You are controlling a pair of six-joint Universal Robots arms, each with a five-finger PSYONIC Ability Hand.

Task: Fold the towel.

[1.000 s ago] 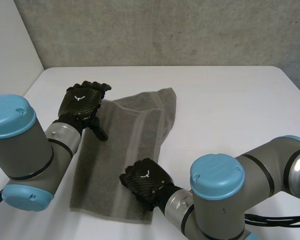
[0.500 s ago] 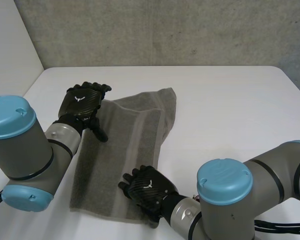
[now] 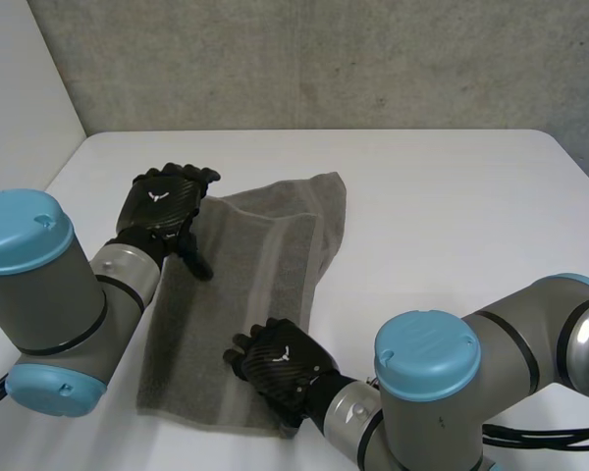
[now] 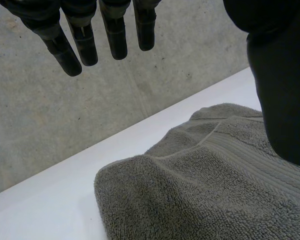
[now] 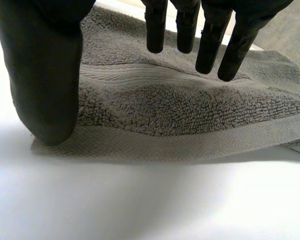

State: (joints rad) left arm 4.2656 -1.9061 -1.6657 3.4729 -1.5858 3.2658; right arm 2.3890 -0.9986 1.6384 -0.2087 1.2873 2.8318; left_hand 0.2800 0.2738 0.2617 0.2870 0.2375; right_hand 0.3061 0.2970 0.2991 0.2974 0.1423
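Observation:
A grey towel [image 3: 245,285] lies lengthwise on the white table [image 3: 452,216], slightly rumpled at its far end. My left hand [image 3: 162,206] hovers above the towel's far left corner, open, with the thumb held above the cloth. In the left wrist view its fingers [image 4: 85,40] hang straight above the towel [image 4: 205,190] and hold nothing. My right hand [image 3: 275,365] rests on the towel's near right corner. In the right wrist view its fingers [image 5: 210,40] and thumb [image 5: 45,75] are spread at the towel's hem [image 5: 180,145], open and empty.
A grey concrete wall [image 3: 324,59] closes off the table's far edge, and a white wall [image 3: 20,98] stands at the left. Bare table stretches to the right of the towel.
My right hand has shifted slightly left over the towel's near right corner and its fingers have straightened. The left hand and the towel have stayed put.

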